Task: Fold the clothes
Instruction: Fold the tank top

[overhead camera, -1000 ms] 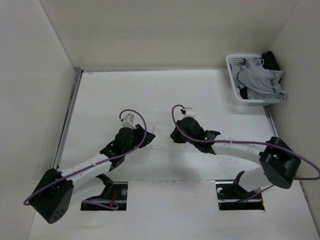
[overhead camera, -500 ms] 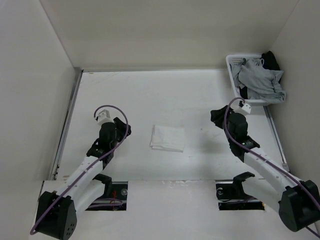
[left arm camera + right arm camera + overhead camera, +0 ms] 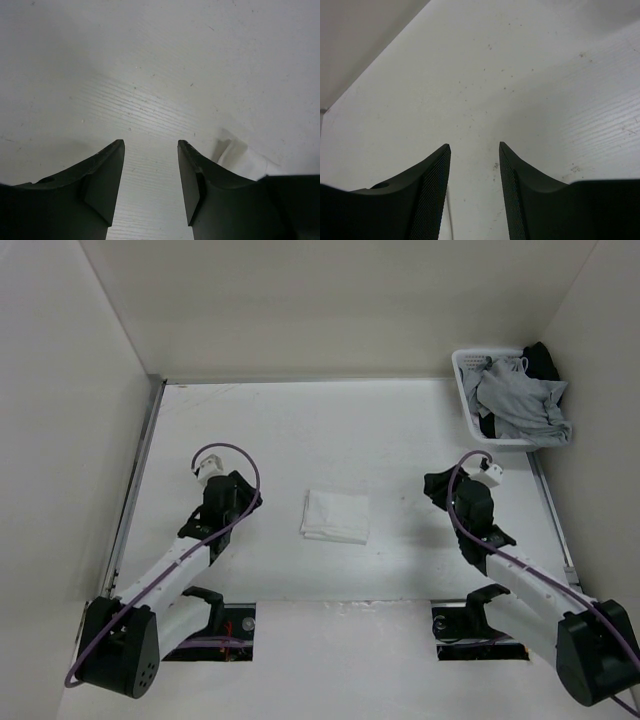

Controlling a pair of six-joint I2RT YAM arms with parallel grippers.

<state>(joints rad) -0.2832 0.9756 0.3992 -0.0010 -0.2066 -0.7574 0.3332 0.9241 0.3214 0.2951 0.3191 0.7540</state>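
Note:
The clothes (image 3: 336, 515), a white top folded into a small rectangle, lie flat on the table between the two arms. A corner of the white fabric (image 3: 240, 157) shows at the right of the left wrist view. My left gripper (image 3: 245, 498) stands open well to the left of the fold, with only bare table between its jaws (image 3: 150, 147). To the right of the fold my right gripper (image 3: 432, 485) is open too, over bare table (image 3: 475, 147). Neither gripper touches the clothes.
A white basket (image 3: 466, 400) stands at the back right corner, holding a grey garment (image 3: 520, 405) and a black garment (image 3: 543, 360). Walls close the table on the left, back and right. Two dark cut-outs (image 3: 215, 632) lie at the near edge by the arm bases.
Both grippers were close together over the clothes a second ago. They have opened and drawn apart to left and right, leaving the folded clothes lying uncovered.

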